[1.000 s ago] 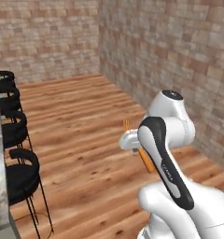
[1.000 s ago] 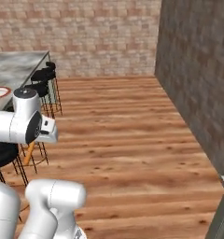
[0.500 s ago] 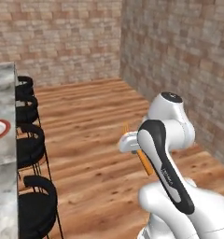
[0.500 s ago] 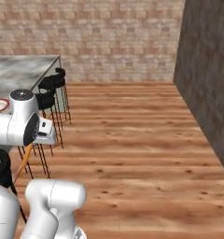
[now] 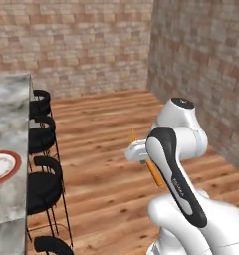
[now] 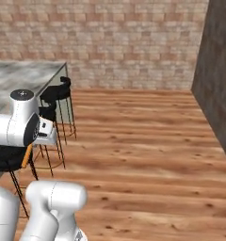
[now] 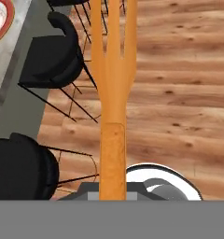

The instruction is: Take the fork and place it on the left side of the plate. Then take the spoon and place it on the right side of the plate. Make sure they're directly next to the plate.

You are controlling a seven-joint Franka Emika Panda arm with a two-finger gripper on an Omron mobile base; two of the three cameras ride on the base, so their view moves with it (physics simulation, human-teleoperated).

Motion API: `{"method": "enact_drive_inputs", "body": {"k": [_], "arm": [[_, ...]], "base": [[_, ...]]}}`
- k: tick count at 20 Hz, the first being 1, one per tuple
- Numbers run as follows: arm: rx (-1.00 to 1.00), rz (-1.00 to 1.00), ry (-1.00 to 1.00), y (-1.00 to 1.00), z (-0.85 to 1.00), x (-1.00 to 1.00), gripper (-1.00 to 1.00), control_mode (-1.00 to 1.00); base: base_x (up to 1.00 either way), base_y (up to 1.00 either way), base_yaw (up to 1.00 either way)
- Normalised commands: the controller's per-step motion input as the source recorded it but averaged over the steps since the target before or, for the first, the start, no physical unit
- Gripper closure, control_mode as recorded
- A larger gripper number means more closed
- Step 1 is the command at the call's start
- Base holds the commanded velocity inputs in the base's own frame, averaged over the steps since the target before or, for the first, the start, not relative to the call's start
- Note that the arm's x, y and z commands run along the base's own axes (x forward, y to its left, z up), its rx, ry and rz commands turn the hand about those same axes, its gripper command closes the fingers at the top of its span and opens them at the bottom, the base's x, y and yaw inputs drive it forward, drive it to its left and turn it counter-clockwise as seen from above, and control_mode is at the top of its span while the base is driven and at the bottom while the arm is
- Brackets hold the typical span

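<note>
The fork (image 7: 113,93) is held clenched in the jaws, tines pointing away from the hand, carried above the wooden floor (image 5: 106,164). Over the last second both base views have swung round, so the base has turned toward the worktop (image 5: 9,149); the stools (image 5: 42,184) and the plate (image 5: 2,167) have come further into sight in the left one. The fork's placing left of the plate is judged near.
</note>
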Motion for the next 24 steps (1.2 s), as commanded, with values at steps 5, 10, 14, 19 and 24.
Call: {"method": "enact_drive_inputs", "body": {"k": [5,10,14,19,24], "arm": [[0.00,0.00,0.00,0.00,0.00,0.00,1.00,1.00],[0.00,0.00,0.00,0.00,0.00,0.00,1.00,1.00],[0.00,0.00,0.00,0.00,0.00,0.00,1.00,1.00],[0.00,0.00,0.00,0.00,0.00,0.00,1.00,1.00],[0.00,0.00,0.00,0.00,0.00,0.00,1.00,1.00]], "base": [[0.92,0.00,0.24],[0.67,0.00,0.56],[0.32,-0.04,0.86],[0.23,-0.06,0.91],[0.13,-0.04,0.95]]}}
